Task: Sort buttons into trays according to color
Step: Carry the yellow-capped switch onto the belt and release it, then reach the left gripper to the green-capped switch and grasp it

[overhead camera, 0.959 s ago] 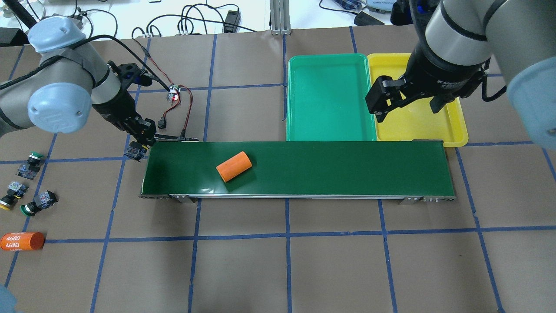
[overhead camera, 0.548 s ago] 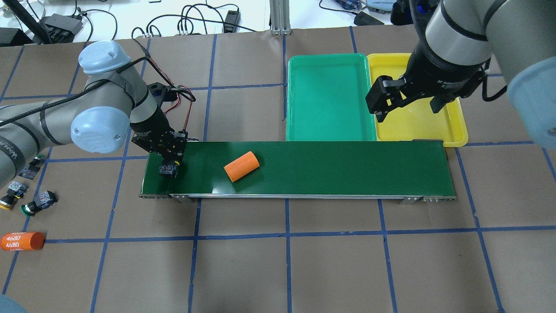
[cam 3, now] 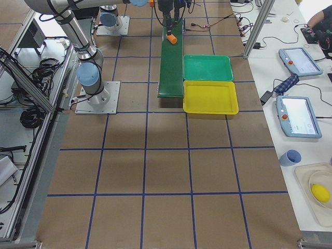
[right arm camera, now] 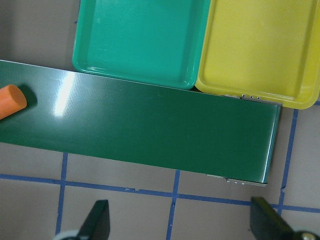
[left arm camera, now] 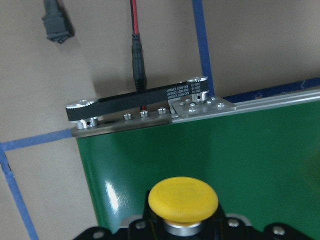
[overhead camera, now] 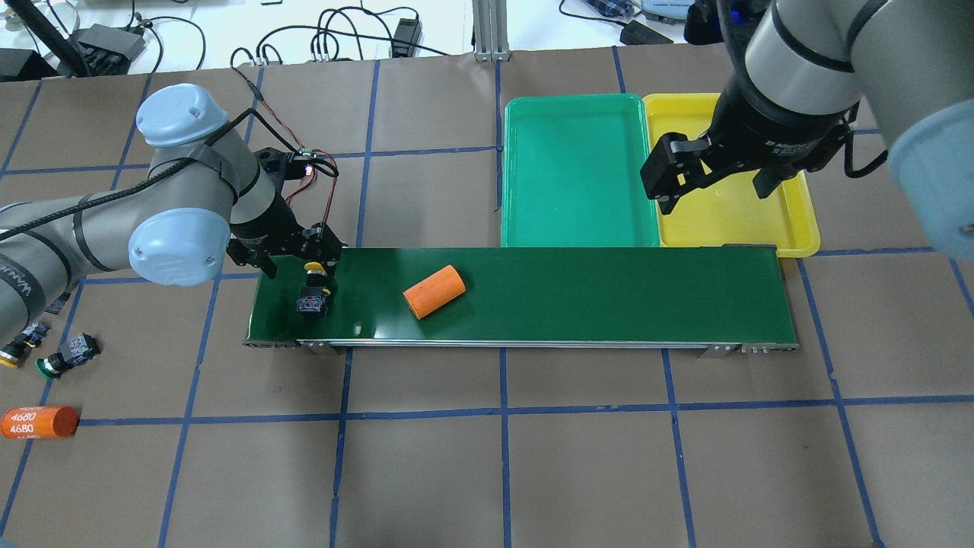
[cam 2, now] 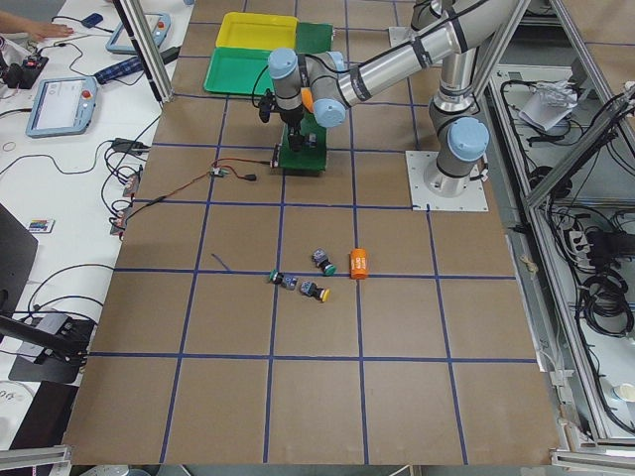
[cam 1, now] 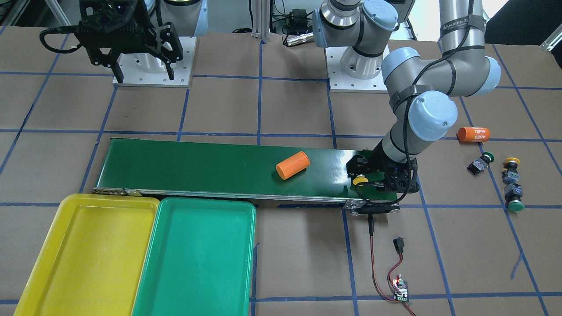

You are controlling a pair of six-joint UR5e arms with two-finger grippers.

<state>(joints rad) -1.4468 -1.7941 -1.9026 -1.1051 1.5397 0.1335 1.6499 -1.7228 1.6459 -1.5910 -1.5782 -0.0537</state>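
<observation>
Camera facing the robot: yellow-capped push-button switch [cam 1: 360, 180] lies on the long dark green conveyor belt [cam 1: 197, 166], at its end toward the left edge of the worktop [cam 1: 281, 105], with the left gripper [cam 1: 381, 177] spread open over it. Overhead: half a second ago it was clamped, so delivery begins; the right gripper [overhead camera: 711, 186] hangs open, waiting.

The silver-grey tubular left arm [overhead camera: 190, 190] and the matching right arm [overhead camera: 806, 53] are showing rounded pale blue joint caps [cam 1: 432, 116] dotted with small screws. A thin black cable [overhead camera: 53, 211] is running along the left arm under dark straps. Bold white lettering [cam 1: 456, 27] is running down its upright tube. The matte black two-finger left gripper [overhead camera: 297, 259] and right gripper [overhead camera: 714, 192] are ending the arms. White square base plates [cam 1: 338, 83] are showing screws along their edges.
</observation>
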